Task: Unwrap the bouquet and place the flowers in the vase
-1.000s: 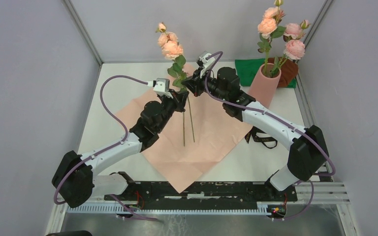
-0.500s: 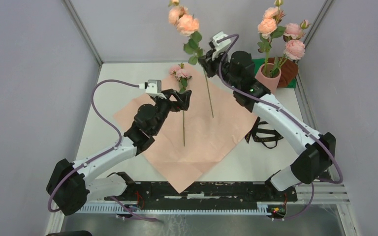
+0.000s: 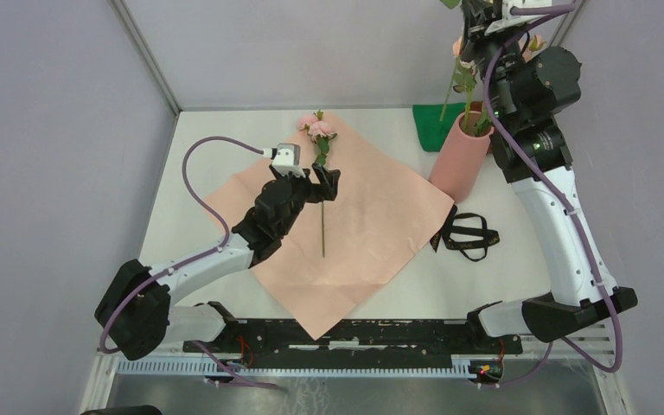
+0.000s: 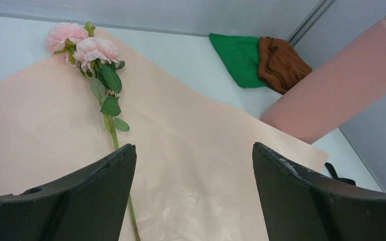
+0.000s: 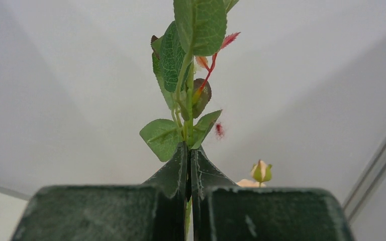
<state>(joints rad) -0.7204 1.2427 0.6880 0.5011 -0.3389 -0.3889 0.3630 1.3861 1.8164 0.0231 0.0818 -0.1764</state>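
The pink wrapping paper [image 3: 372,233] is spread flat in the middle of the desk [image 3: 181,173], with one corner pointed toward 6 o'clock. One pink flower [image 3: 317,128] is laid on the paper. Its blooms are turned toward 12 o'clock and its thin stem is stretched toward 6 o'clock.

The left claw [image 3: 326,181] is held well above that stem, near the middle of the desk. It is spread wide and nothing is gripped in it. In the left wrist view the stem is seen close by one finger [image 4: 80,196]. It is not touched.

The right claw [image 3: 482,15] is lifted high at 1 o'clock, above the vase [image 3: 460,156]. It is pinched tight on the green stem of a second flower [image 5: 171,55]. Leaves are seen above the claw, and the bloom is cut off from view. The stem is hung down at the 9 o'clock side of the vase.

The vase is stood at 2 o'clock, just beside a corner of the paper, with green stems poking out of its top. The black ribbon [image 3: 467,235] is left on the desk at 3 o'clock. A green cloth [image 3: 432,130] and a brown bundle [image 4: 281,63] are placed behind the vase.
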